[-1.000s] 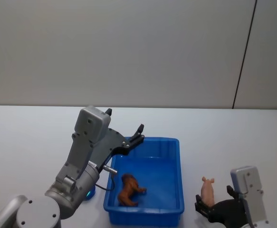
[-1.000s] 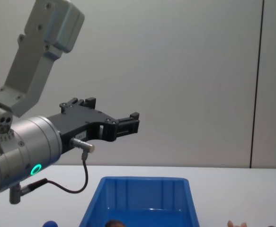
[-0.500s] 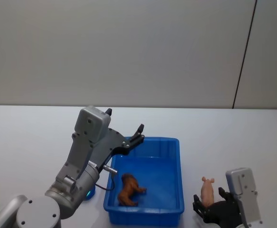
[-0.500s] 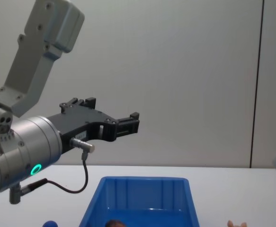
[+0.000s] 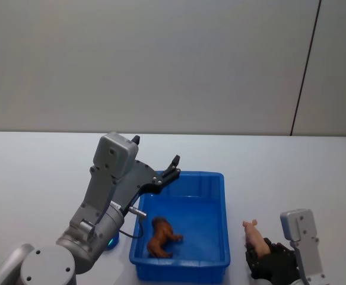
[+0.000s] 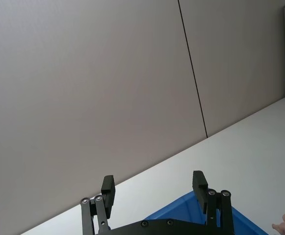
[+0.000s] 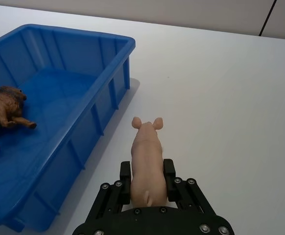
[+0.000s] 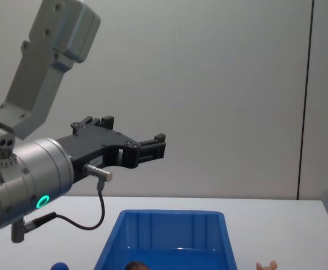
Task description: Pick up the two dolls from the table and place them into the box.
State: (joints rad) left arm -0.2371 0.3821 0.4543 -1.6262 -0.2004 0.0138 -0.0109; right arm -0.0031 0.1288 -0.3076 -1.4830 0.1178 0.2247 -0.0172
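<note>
The blue box [image 5: 187, 176] stands on the white table [image 5: 42, 172], with its near corner in the right wrist view [image 7: 59, 32]. Inside it lies the reddish-brown doll [image 5: 162, 236] on its side [image 7: 3, 110]. Just right of the box, my right gripper [image 5: 260, 252] is shut on the pale pink pig doll [image 5: 252, 235]. In the right wrist view its fingers [image 7: 124, 172] clamp the pig's rear [image 7: 146, 156], snout pointing away. My left gripper [image 5: 155, 151] hangs open and empty above the box's far left corner [image 6: 153, 181] [image 8: 133, 129].
A small blue rounded object [image 8: 59, 266] sits on the table left of the box [image 8: 169, 217], close to my left arm. A grey wall rises behind the table's far edge. Bare tabletop lies right of the box [image 7: 220, 88].
My right gripper has moved a little left toward the box with the pig in it. The left arm and the brown doll have not moved.
</note>
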